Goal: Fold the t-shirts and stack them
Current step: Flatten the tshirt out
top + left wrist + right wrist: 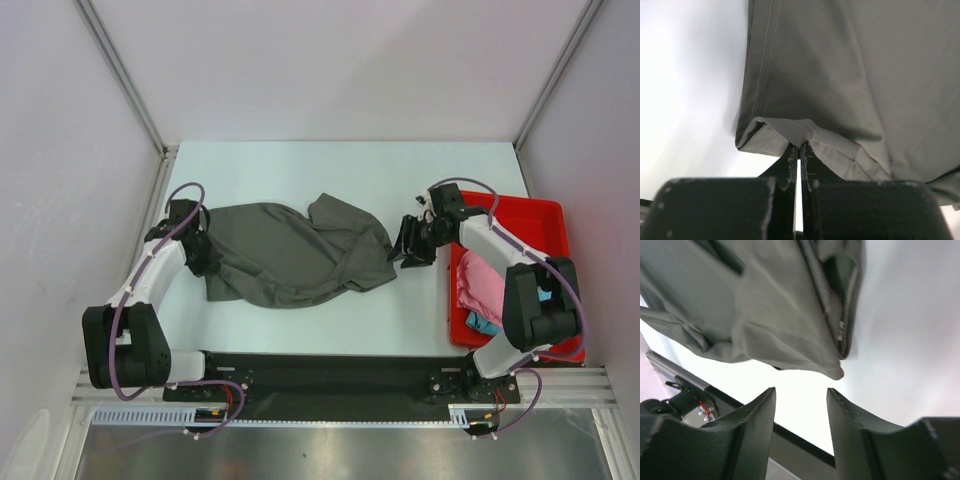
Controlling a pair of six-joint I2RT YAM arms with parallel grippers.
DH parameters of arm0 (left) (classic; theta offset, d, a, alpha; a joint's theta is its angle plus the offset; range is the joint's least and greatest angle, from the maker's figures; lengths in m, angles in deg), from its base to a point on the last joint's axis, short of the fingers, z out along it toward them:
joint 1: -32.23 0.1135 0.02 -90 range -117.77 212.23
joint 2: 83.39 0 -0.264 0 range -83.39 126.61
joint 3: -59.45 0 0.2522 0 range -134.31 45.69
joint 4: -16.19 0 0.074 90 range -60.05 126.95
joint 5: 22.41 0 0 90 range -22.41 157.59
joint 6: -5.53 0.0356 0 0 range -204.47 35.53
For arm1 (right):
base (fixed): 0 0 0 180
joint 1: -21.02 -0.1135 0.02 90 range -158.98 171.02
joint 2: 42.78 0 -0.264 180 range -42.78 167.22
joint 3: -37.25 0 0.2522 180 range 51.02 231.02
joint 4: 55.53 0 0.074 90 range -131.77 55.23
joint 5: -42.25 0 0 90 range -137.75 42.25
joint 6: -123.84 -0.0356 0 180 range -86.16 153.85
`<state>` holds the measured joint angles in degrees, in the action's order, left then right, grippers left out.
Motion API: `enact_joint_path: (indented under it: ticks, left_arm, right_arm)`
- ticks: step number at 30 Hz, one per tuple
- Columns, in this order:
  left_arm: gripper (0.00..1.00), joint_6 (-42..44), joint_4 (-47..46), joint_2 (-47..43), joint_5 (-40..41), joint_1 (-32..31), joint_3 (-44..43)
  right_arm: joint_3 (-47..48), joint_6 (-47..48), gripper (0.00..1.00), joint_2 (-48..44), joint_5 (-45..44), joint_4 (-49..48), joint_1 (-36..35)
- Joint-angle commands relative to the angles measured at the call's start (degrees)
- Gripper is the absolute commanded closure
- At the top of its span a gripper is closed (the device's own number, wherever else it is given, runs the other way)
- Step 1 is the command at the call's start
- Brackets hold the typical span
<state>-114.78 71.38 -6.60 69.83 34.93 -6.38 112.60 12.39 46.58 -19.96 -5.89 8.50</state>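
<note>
The charcoal-grey t-shirt (290,255) lies crumpled across the middle of the white table. My left gripper (203,252) is at its left edge, shut on a hemmed fold of the grey t-shirt (800,131). My right gripper (408,246) is open and empty just right of the shirt's right edge, with the shirt's collar and corner (832,367) ahead of its fingers. The pink t-shirt (482,285) and the turquoise-blue t-shirt (482,325) lie bunched in the red tray (545,218), partly hidden by the right arm.
The red tray sits at the table's right edge under the right arm. White walls with metal posts (120,70) enclose the table. A black rail (320,372) runs along the near edge.
</note>
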Motion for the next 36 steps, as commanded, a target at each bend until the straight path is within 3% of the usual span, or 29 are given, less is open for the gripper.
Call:
enact_joint_path:
  ticks: [1,9,21,26,27,28,33,36]
  left_arm:
    - [1.0,1.5,-0.4,-3.1,-1.5,0.2,1.3]
    - [1.0,1.4,0.1,-4.9,-1.8,0.3,2.7]
    - [1.0,0.8,-0.6,-6.2,-1.8,0.2,4.2]
    - [1.0,0.9,-0.2,-6.8,-3.1,0.2,4.3]
    - [1.0,0.9,0.0,-6.9,-3.0,0.2,4.3]
    - [1.0,0.9,0.6,-7.4,-2.9,0.2,4.2]
    - [1.0,-0.7,4.6,-11.0,1.1,0.3,2.3]
    - [1.0,-1.6,6.1,-14.3,3.1,0.2,-0.1]
  right_arm:
    - [-2.3,1.7,0.48,2.9,5.1,-4.3,0.6]
    - [0.5,4.7,0.48,9.7,4.1,-3.6,0.6]
    - [0.2,4.1,0.63,11.0,4.1,-4.0,0.6]
    - [-0.1,3.4,0.76,11.7,4.7,-4.9,0.5]
    - [0.0,3.1,0.83,11.5,4.7,-4.8,0.5]
    - [0.6,2.8,1.0,11.3,3.9,-4.5,0.4]
    - [6.7,-2.7,1.0,4.6,-1.9,1.7,0.6]
    - [13.0,-12.2,1.0,0.1,-5.5,1.3,1.7]
